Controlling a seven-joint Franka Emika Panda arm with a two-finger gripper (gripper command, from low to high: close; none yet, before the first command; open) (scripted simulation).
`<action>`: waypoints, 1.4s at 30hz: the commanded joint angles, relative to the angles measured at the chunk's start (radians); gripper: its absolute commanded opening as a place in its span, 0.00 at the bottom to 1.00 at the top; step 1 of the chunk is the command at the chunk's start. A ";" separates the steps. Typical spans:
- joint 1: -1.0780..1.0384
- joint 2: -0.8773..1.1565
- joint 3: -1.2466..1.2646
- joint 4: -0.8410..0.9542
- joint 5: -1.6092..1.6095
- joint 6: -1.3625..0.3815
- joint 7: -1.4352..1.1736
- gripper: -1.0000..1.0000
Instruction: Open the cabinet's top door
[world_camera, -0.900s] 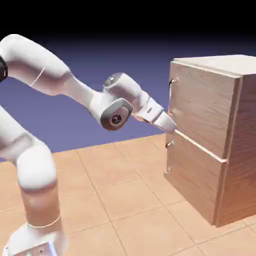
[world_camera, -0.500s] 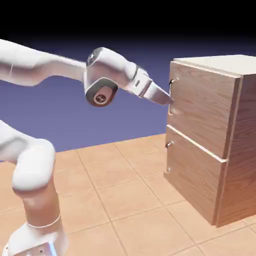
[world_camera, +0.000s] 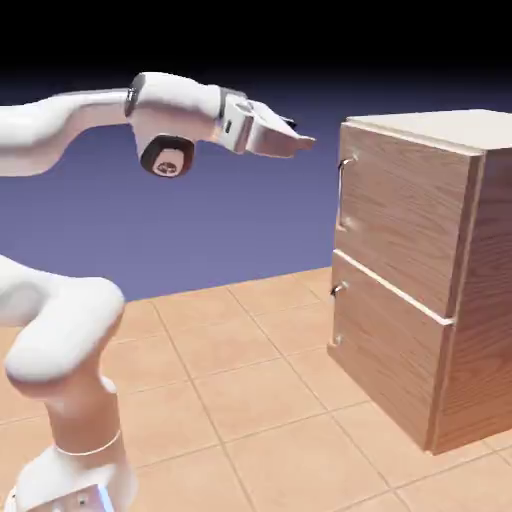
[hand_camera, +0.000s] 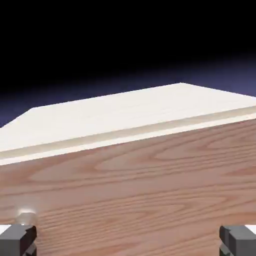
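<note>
The fingers (hand_camera: 231, 241) were wide apart, with nothing between them but a view of wood grain. The gripper (world_camera: 302, 136) pointed toward the upper part of the cabinet's front, near the top door's handle (world_camera: 341, 192) but not touching it. The top door (world_camera: 402, 215) was shut, above the lower door (world_camera: 388, 345) on the cabinet (world_camera: 490, 270), at the exterior view's right. The white arm (world_camera: 172, 105) reached across from the exterior view's left, above the tiled floor (world_camera: 255, 385).
</note>
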 joint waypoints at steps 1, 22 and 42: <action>-0.020 -0.019 0.024 0.007 0.044 -0.005 -0.016 0.50; -0.438 -0.424 0.518 0.154 0.957 -0.117 -0.356 0.50; -0.617 -0.599 0.643 0.154 1.375 -0.357 -0.556 0.00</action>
